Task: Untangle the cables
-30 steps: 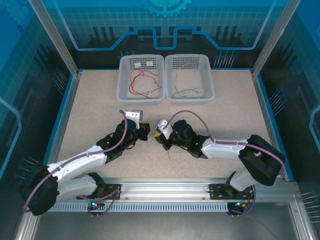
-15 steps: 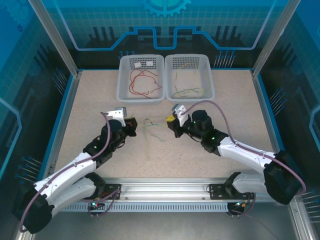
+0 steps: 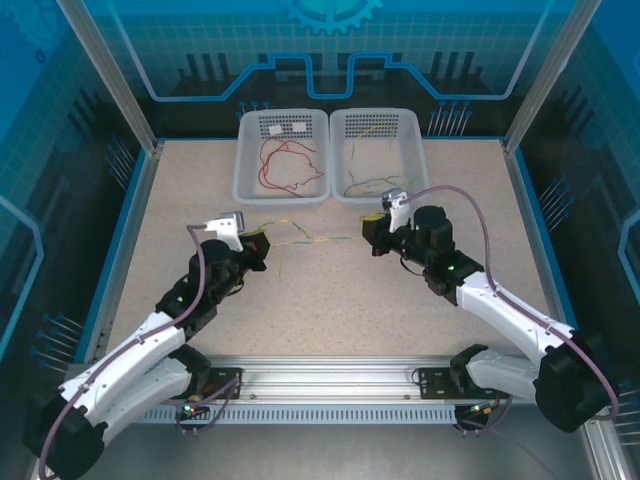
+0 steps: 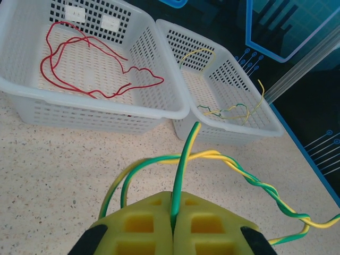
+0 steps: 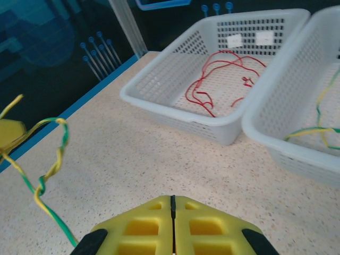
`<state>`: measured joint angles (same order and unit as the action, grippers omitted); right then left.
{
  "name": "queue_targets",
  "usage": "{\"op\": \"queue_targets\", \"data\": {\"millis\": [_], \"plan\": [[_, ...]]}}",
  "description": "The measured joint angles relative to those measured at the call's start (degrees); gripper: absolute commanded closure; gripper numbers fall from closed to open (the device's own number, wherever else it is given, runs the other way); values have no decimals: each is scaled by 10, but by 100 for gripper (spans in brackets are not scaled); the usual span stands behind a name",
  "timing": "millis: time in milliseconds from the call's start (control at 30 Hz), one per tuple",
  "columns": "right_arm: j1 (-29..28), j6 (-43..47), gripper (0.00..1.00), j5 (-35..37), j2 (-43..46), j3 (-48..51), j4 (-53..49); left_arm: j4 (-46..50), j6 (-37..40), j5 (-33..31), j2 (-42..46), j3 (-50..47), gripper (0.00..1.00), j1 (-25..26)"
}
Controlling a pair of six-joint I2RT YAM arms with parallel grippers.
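Note:
A twisted pair of yellow-green cables (image 3: 312, 238) stretches across the table between my two grippers, with one strand drooping near the left one. My left gripper (image 3: 262, 243) is shut on a green-yellow cable (image 4: 183, 159) that rises from between its yellow pads (image 4: 133, 223); the twisted length (image 4: 255, 180) trails off to the right. My right gripper (image 3: 372, 238) is shut, its pads (image 5: 138, 228) pressed together, and the cable (image 5: 50, 172) runs in under its left side. Red cables (image 3: 288, 165) lie in the left basket, more yellow-green cables (image 3: 375, 183) in the right one.
Two white perforated baskets stand side by side at the back, the left basket (image 3: 283, 197) and the right basket (image 3: 380, 198), just beyond both grippers. A blue raised rim (image 3: 125, 240) edges the speckled table, with metal frame posts at the corners.
Both grippers have moved apart and away from the near edge toward the baskets. The yellow-green cables, bunched between them before, are now drawn out in a line.

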<state>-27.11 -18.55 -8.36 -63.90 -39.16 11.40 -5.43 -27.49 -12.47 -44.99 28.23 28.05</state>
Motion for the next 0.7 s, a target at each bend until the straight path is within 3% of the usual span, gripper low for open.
{"op": "queue_targets", "data": {"millis": [200,333,700], "plan": [[83,-40,100,14,26,-6,-46,14,6,11,16,0,100,-43],[151,-50,100,69,45,-6,-83,44,15,-21,25,0,100,-85],[224,-55,100,164,107,-13,-176,97,36,-90,48,0,100,-139]]}}
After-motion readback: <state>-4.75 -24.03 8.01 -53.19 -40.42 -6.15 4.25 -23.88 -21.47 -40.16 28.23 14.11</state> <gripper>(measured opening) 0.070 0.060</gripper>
